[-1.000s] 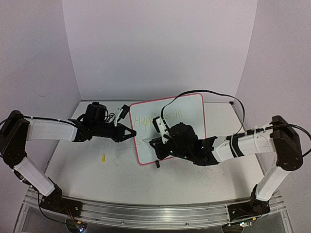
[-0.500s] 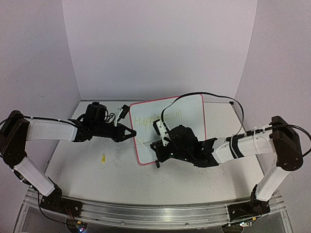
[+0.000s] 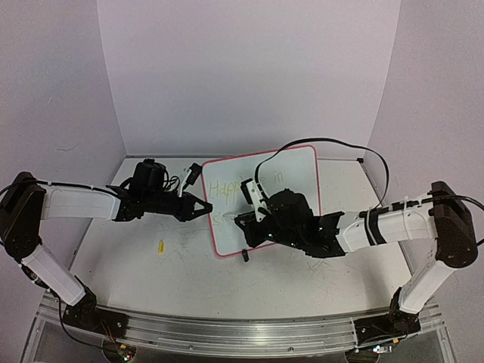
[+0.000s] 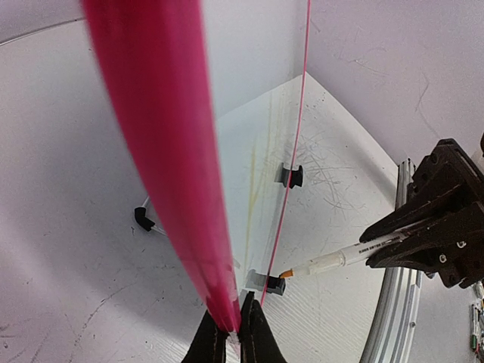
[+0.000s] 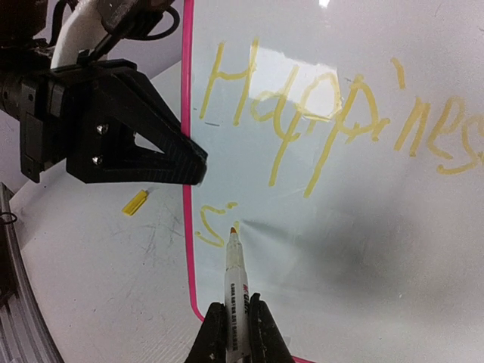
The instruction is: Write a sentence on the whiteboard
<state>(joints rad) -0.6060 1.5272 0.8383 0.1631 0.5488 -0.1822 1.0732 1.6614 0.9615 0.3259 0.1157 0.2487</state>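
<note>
The whiteboard [image 3: 296,170] with its red-pink rim stands tilted on the table. My left gripper [image 3: 206,209] is shut on the rim [image 4: 162,151] at the board's left edge, the jaws [image 4: 233,333] pinching it. My right gripper [image 5: 237,321] is shut on a white marker [image 5: 236,280], whose orange tip rests on the board. The yellow sentence [image 5: 333,113] reads "Happines" on the upper line. Below it a second line starts with "si" [image 5: 212,227], right at the tip. In the top view the right gripper [image 3: 243,221] hides the middle of the writing.
A small yellow marker cap [image 3: 160,246] lies on the scratched tabletop left of the board. Two black clip feet [image 4: 295,176] show at the board's lower edge. The right arm's black cable arcs above the board. Purple walls close in the back and sides.
The right arm has shifted slightly to the right, and the marker has moved a little along the lower line. The left gripper and the board have stayed put.
</note>
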